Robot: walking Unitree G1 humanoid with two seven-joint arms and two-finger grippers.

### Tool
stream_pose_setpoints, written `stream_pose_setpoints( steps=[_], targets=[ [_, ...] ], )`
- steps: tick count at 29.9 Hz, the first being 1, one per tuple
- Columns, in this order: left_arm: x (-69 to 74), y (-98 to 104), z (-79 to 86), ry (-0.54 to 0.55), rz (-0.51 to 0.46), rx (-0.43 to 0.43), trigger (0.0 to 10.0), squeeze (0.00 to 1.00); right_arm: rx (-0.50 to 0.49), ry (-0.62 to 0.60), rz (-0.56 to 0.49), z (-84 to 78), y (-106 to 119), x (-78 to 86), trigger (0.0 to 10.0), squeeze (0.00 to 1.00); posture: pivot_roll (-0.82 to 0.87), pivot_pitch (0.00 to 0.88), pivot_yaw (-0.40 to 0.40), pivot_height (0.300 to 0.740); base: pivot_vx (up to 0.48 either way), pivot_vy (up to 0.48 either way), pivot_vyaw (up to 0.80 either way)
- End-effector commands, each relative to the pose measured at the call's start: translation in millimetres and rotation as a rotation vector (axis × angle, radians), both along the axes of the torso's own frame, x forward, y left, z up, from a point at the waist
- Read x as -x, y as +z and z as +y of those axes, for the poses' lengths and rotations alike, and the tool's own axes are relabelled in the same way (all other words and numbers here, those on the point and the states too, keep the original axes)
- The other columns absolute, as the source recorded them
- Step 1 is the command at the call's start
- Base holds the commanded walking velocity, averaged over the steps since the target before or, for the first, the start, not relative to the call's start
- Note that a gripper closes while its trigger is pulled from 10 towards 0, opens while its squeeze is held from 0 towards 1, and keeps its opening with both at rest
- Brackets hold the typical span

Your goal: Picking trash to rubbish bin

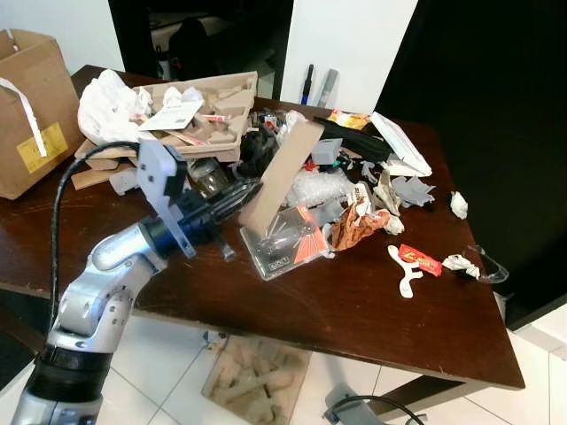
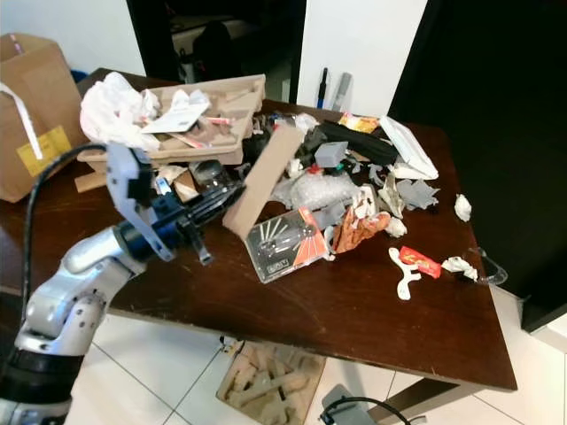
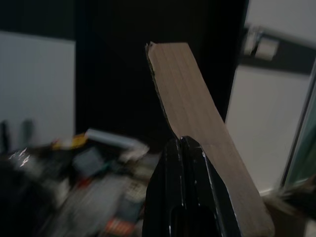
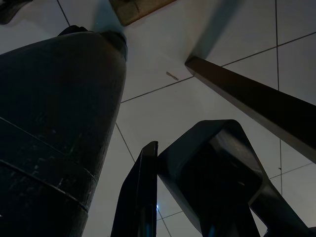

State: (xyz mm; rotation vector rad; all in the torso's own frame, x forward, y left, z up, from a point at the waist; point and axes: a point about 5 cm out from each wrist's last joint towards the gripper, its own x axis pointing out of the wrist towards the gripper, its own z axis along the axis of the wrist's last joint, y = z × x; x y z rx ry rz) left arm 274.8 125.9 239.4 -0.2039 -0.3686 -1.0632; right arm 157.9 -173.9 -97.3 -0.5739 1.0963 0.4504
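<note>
Cardboard, a long flat brown strip (image 1: 282, 173), is pinched at one long edge by the left gripper (image 1: 237, 200), whose two black fingers (image 3: 183, 163) are clamped on it. The strip tilts up over the dark wooden table (image 1: 372, 301), above a clear plastic blister pack (image 1: 283, 243) with an orange insert. Behind it lie a moulded brown pulp tray (image 1: 221, 111), crumpled white paper (image 1: 106, 106) and bubble wrap (image 1: 319, 186). A brown cardboard box (image 1: 31, 106) stands at the table's left end. The right gripper (image 4: 153, 197) hangs low over white floor tiles (image 4: 197, 113) beside a dark table leg (image 4: 252, 101), fingers nearly together, holding nothing.
</note>
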Motion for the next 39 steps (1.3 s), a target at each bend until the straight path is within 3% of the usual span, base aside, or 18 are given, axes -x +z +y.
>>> stream_pose_setpoints(
  steps=[1,4,10,12,13,21,39],
  targets=[
    [8.3,2.6,-10.5,-0.066,0.019,0.096,10.0,0.00,0.005,-0.001,0.037,-0.7,-4.1,10.6,10.0,0.00,0.24,0.095,-0.080,0.740,0.000,0.000,0.00],
    [9.5,-0.3,-14.9,-0.076,0.040,0.120,10.0,0.00,0.006,-0.001,0.037,-0.9,-4.2,10.7,10.0,0.00,0.24,0.095,-0.080,0.740,0.000,0.000,0.00],
    [10.3,-33.4,-25.4,-0.060,0.183,0.079,10.0,0.00,0.014,-0.009,0.034,-3.4,-4.1,11.0,10.0,0.00,0.24,0.087,-0.079,0.740,-0.141,0.000,0.00],
    [10.6,-36.0,-25.5,-0.058,0.195,0.075,10.0,0.00,0.015,-0.010,0.033,-3.7,-4.0,11.0,10.0,0.00,0.24,0.087,-0.079,0.740,-0.307,0.000,0.00],
    [12.0,-55.0,-26.0,-0.032,0.270,0.036,10.0,0.00,0.020,-0.014,0.029,-5.7,-3.7,10.6,10.0,0.00,0.24,0.087,-0.079,0.740,-0.296,0.000,0.00],
    [16.9,-78.0,-27.7,-0.004,0.354,-0.003,10.0,0.00,0.028,-0.025,0.021,-8.3,-2.9,9.0,10.0,0.00,0.22,0.082,-0.076,0.740,-0.307,0.000,0.00],
    [20.0,-85.4,-30.1,0.012,0.367,-0.041,10.0,0.00,0.034,-0.034,0.011,-9.5,-1.0,4.0,10.0,0.00,0.24,0.082,-0.080,0.740,-0.341,0.000,0.00]
  ],
)
